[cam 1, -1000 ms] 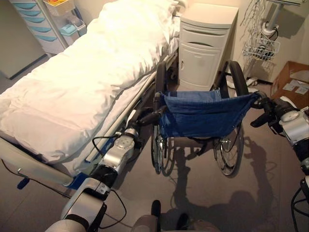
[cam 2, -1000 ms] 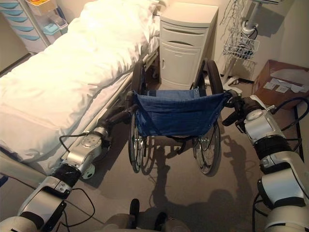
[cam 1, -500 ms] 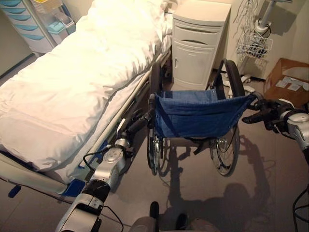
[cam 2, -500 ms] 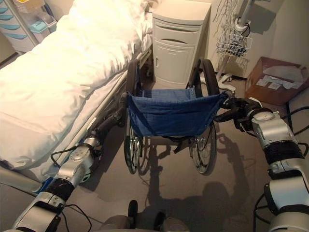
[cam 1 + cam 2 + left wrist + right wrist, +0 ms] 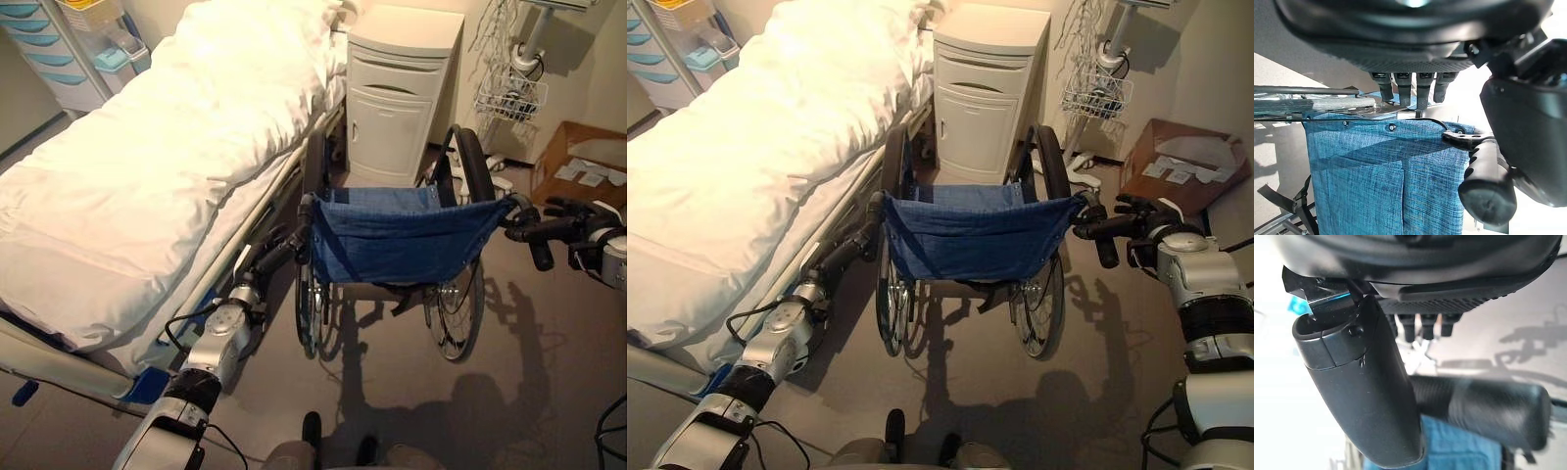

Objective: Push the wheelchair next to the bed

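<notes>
The wheelchair [image 5: 397, 235] has a blue cloth back and stands with its left wheel close beside the bed [image 5: 147, 166], facing a white bedside cabinet. My left hand [image 5: 279, 257] reaches along the left push handle [image 5: 1486, 183]. Its fingers [image 5: 1410, 90] are straight over the frame tube, and the handle lies beside the thumb. My right hand [image 5: 578, 223] is at the right push handle [image 5: 1484, 411]. Its fingers are spread out straight above the handle and its thumb [image 5: 1361, 391] crosses in front of it.
The white cabinet [image 5: 397, 93] stands just ahead of the wheelchair. A stand with a wire basket [image 5: 509, 93] and a cardboard box [image 5: 578, 162] are at the right. A drawer cart [image 5: 69, 49] stands beyond the bed, at the far left.
My right hand's fingers have moved up at the right push handle. The whole view has shifted a little; the wheelchair keeps its place by the cabinet.
</notes>
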You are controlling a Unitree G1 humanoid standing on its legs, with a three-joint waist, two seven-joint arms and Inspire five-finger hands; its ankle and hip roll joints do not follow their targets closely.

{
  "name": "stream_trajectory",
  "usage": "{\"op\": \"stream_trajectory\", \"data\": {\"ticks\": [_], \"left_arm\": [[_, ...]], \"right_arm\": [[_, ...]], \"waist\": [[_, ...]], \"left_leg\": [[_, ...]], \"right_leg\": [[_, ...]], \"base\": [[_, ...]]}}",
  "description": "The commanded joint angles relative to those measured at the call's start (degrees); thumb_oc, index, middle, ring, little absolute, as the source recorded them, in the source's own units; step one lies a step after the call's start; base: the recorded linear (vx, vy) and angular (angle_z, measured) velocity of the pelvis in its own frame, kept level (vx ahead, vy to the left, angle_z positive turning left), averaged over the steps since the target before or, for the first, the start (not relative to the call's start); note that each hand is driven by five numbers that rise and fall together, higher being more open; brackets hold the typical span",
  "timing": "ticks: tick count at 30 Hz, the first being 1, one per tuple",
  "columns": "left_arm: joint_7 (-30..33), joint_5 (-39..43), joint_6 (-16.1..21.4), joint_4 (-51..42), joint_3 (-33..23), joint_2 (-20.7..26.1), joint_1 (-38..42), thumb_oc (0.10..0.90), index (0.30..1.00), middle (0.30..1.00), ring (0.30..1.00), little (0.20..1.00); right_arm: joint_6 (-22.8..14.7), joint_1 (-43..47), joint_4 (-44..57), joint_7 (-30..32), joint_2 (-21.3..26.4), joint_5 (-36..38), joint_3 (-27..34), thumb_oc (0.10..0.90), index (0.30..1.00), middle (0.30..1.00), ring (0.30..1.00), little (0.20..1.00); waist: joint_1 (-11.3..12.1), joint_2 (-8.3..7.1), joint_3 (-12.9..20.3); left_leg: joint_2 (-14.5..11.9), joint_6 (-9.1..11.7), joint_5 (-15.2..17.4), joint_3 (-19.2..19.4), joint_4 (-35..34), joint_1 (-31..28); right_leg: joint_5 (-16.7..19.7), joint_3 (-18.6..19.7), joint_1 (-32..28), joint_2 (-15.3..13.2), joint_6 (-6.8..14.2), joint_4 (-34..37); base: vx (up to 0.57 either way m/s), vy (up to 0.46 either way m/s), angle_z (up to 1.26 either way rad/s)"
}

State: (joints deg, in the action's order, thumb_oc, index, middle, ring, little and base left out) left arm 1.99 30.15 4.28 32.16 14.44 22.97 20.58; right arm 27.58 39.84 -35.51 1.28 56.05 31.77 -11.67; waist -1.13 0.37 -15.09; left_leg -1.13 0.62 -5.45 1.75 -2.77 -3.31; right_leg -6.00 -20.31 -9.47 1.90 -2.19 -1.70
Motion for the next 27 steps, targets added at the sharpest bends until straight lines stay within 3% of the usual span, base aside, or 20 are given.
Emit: {"op": "stream_trajectory", "data": {"ticks": [1, 9, 13, 19, 22, 23, 27], "left_arm": [[2.5, -0.8, -3.0, 10.1, -3.0, 5.1, -8.1, 0.800, 0.900, 0.900, 0.900, 0.900], [2.9, -0.2, -2.3, 12.6, -4.5, 4.5, -9.0, 0.800, 0.900, 0.900, 0.900, 0.900], [3.7, 1.4, -0.8, 14.0, -6.4, 3.8, -10.4, 0.800, 0.900, 0.900, 0.900, 0.900], [5.1, 14.4, 5.5, 15.2, -12.1, 0.9, -13.7, 0.800, 0.900, 0.900, 0.900, 0.900], [3.4, 19.7, 7.3, 16.7, -15.5, -2.0, -15.9, 0.800, 0.900, 0.900, 0.900, 0.900], [1.4, 21.4, 7.0, 17.5, -16.6, -2.9, -16.9, 0.800, 0.900, 0.900, 0.900, 0.900], [-4.1, 24.8, 5.6, 19.4, -18.3, -5.1, -18.5, 0.800, 0.900, 0.900, 0.900, 0.900]], "right_arm": [[-7.9, 1.8, 0.7, 6.7, 7.0, 1.7, 5.3, 0.800, 0.900, 0.900, 0.900, 0.900], [-8.5, -2.2, -0.3, 8.7, 7.0, 4.5, 9.4, 0.800, 0.900, 0.900, 0.900, 0.900], [-10.5, -8.4, -2.3, 7.3, 5.8, 10.1, 15.3, 0.800, 0.900, 0.900, 0.900, 0.900], [-15.7, -20.7, -8.3, 0.6, 1.1, 24.4, 28.1, 0.800, 0.900, 0.900, 0.900, 0.900], [-18.1, -25.9, -11.3, -3.9, -4.0, 33.6, 33.8, 0.800, 0.900, 0.900, 0.900, 0.900], [-16.8, -28.0, -12.6, -7.7, -6.7, 42.4, 36.3, 0.800, 0.900, 0.900, 0.900, 0.900], [-10.6, -30.5, -16.7, -13.1, -13.7, 55.8, 40.1, 0.800, 0.900, 0.900, 0.900, 0.900]], "waist": [[2.5, -4.09, 3.8], [2.0, -4.25, 3.8], [1.6, -4.33, 3.8], [1.0, -4.63, 4.0], [0.7, -4.86, 3.9], [0.7, -4.99, 3.8], [0.7, -4.95, 3.5]], "left_leg": [[2.8, -2.2, 9.0, 3.5, 1.0, -4.6], [2.7, -2.5, 9.4, 3.9, 1.2, -4.5], [2.5, -2.6, 9.5, 3.9, 0.9, -4.6], [2.2, -2.7, 9.9, 4.1, 0.6, -4.6], [2.1, -2.6, 10.0, 4.2, 0.5, -4.4], [2.0, -2.6, 10.1, 4.3, 0.5, -4.3], [1.9, -2.8, 10.6, 4.6, 0.9, -3.9]], "right_leg": [[3.8, 9.0, 2.8, -4.2, 7.4, 0.2], [3.7, 9.5, 3.4, -4.1, 7.6, -0.3], [3.6, 9.7, 3.6, -4.1, 7.8, -0.4], [3.5, 9.9, 4.1, -3.9, 8.0, -0.5], [3.5, 10.0, 4.4, -3.7, 8.1, -0.4], [3.5, 10.1, 4.5, -3.6, 8.1, -0.3], [3.7, 10.3, 5.1, -3.5, 8.3, -0.5]], "base": [[0.00, 0.000, 0.00], [0.00, -0.002, 0.00], [0.01, -0.025, 0.12], [0.01, -0.033, 0.07], [0.00, -0.048, 0.10], [-0.01, -0.038, 0.34], [-0.02, -0.030, 0.71]]}}
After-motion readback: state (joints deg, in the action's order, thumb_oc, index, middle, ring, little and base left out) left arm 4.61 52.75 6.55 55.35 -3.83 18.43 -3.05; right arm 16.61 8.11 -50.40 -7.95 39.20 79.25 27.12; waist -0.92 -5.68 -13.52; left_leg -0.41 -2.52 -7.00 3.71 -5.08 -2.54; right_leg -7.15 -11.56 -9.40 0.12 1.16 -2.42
